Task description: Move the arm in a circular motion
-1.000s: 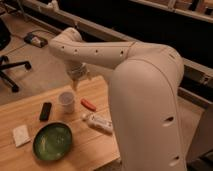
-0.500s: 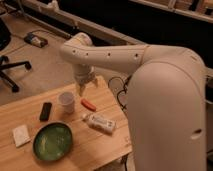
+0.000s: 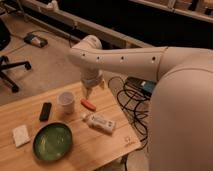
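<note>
- We see the arm (image 3: 125, 60) reaching in from the right, out over the far side of the table (image 3: 117, 147); its thick cream shoulder fills the right of the view, and the ribbed wrist points down.
- The gripper (image 3: 89, 91) hangs under that wrist, well above the table top, between the cup (image 3: 66, 100) and a small orange thing (image 3: 88, 104); we cannot tell whether it is open or closed.
- We judge the circle to be a free sweep in the air; nothing needs picking up.
- Our main worry is height; should the loop dip or swing wide to the left, the gripper could clip the cup, which looks light and would tip easily.
- A low pass toward us could shove the orange thing or the bottle (image 3: 100, 122) lying on its side; the bottle might roll toward the edge.
- The bowl (image 3: 52, 141), the black remote (image 3: 45, 111) and the white pad (image 3: 21, 135) sit further left; we think them less exposed.
- Cables (image 3: 131, 97) lie on the floor beside the table; only a very low swing would snag them.
</note>
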